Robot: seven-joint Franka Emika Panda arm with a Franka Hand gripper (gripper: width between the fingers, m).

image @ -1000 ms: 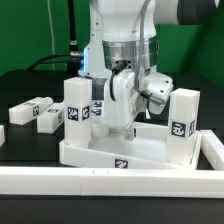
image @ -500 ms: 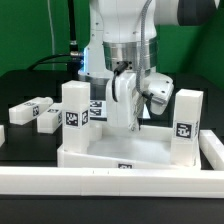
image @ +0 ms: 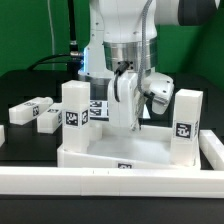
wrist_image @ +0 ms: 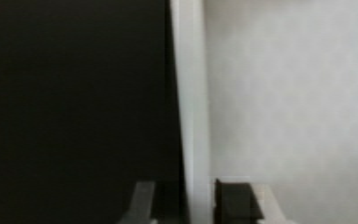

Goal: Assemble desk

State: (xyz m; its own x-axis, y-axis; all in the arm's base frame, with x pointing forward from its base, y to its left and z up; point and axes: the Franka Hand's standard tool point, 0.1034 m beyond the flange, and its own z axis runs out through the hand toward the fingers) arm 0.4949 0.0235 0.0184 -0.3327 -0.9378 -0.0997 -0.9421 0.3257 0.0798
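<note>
The desk slab [image: 110, 150] lies flat on the black table with its notched rim up. One white tagged leg [image: 74, 108] stands upright at its left corner in the exterior view, another leg [image: 183, 118] at its right corner. A flat tagged sheet [image: 97, 112] shows partly behind the gripper. My gripper [image: 125, 124] points straight down at the slab's far rim. In the wrist view the rim [wrist_image: 190, 100] runs between the two fingers [wrist_image: 147, 205], and the gripper [wrist_image: 194, 205] is shut on it.
Two loose tagged legs [image: 30, 108] [image: 48, 120] lie on the table at the exterior view's left. The long white border rail [image: 110, 182] runs along the front and turns up the right side [image: 213, 150]. Cables hang at the back left.
The jaws have closed on the slab's rim. The slab with its upright legs has shifted slightly; over the last half second nothing has moved.
</note>
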